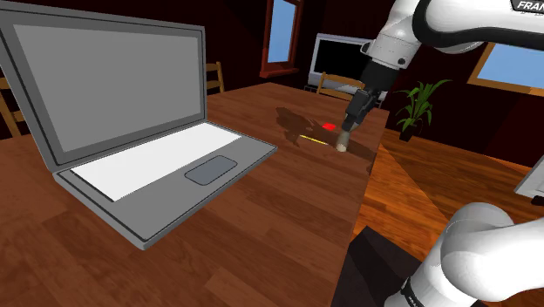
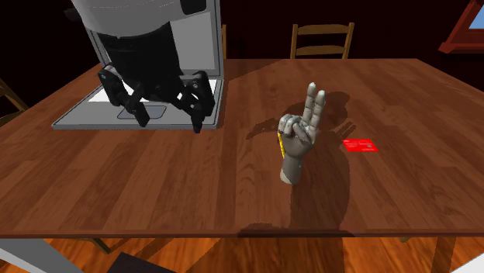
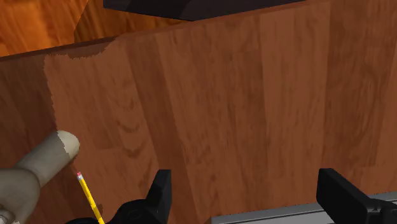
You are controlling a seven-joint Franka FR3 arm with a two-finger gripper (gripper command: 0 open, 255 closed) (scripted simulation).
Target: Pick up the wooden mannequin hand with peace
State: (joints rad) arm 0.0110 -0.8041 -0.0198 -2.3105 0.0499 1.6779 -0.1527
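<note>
Brown table (image 2: 155, 186), mannequin hand (image 2: 299, 136), red card (image 2: 360, 145); wrist view: pencil (image 3: 88, 194) by spread claw (image 3: 247, 183)

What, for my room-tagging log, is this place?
Probably a dining room in a house: a large wooden table with a chair at its far edge, a potted plant nearby, and a window behind.
</note>
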